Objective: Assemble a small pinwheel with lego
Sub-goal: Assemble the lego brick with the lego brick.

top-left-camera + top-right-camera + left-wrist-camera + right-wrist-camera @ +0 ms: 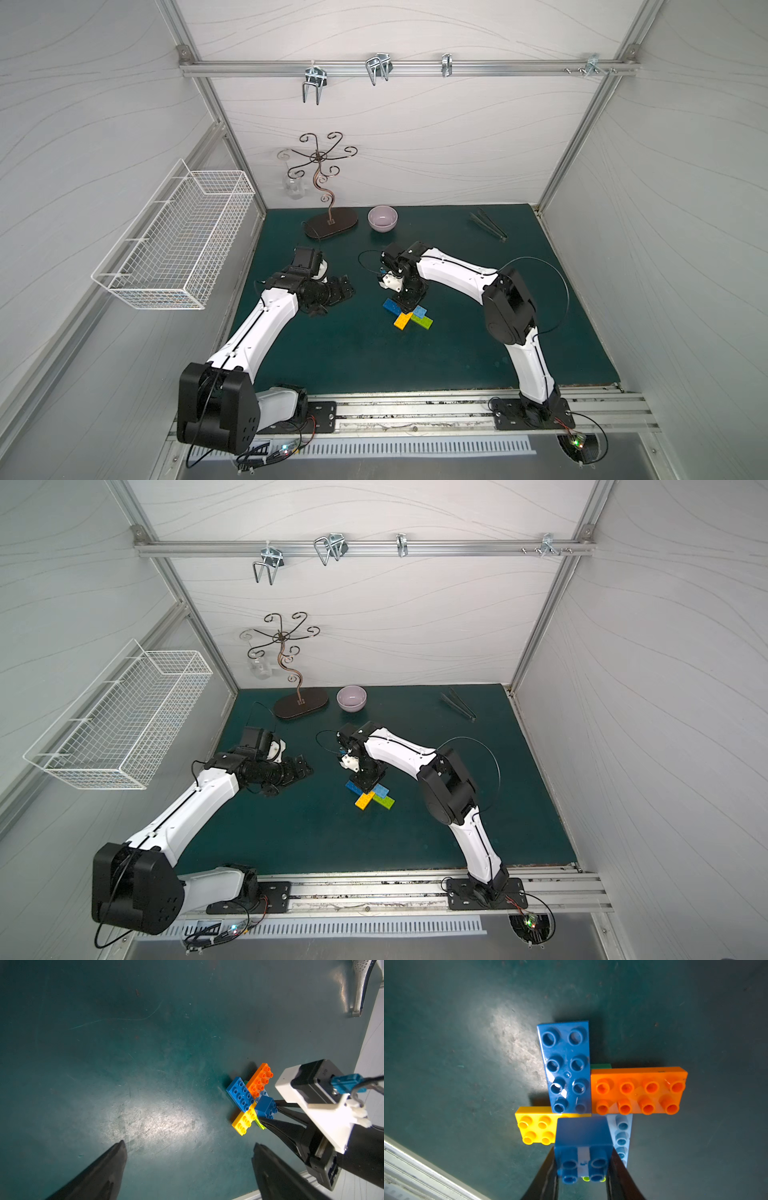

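The pinwheel (589, 1093) is lying flat on the dark green desk (457, 353), about in its middle and closer to the right arm than to the left arm. It is forming a cross. The dark blue brick (565, 1066) and the orange brick (638, 1091) are lying on top and are touching at a right angle. The yellow brick (535, 1125) and the light blue brick (622, 1134) are sticking out from under them. Only a thin edge of the dark green brick (600, 1066) is showing behind the orange one, and in a top view the lime brick (423, 322) is pointing toward the front of the desk.

The right hand (581, 1148) is coming down from above the cross and is grasping the square blue brick (582, 1134) by two opposite sides. This brick is hanging over the centre and is tilted, with its studs turned toward the wrist. Whether its underside is touching the bricks below, I cannot tell.

The left hand (189, 1144) is hovering well apart from the cross, on the left arm's side. Its fingers are spread wide and are holding nothing.

At the back of the desk a pale bowl (382, 218) is standing just beside the oval base of a wire stand (330, 224) with curled arms. A pair of tongs (488, 224) is lying near the back corner on the right arm's side. A white wire basket (174, 241) is hanging on the wall at the left arm's side.
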You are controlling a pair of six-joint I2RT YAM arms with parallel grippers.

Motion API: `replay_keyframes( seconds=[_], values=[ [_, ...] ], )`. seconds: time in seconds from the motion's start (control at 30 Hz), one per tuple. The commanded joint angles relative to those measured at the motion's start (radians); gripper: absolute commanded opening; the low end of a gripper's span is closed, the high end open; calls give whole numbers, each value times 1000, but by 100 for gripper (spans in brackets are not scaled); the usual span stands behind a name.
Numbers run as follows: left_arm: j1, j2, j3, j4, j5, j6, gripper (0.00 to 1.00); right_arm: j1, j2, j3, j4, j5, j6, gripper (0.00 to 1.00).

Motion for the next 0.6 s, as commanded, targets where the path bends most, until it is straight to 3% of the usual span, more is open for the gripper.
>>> replay_keyframes(
  seconds=[0.0,0.57],
  values=[
    [6,-20,17,-17,-15,20,99,7,35,23,-65,14,-12,11],
    [6,-2,50,-28,3,43,99,8,80,65,-63,5,36,25]
  ],
)
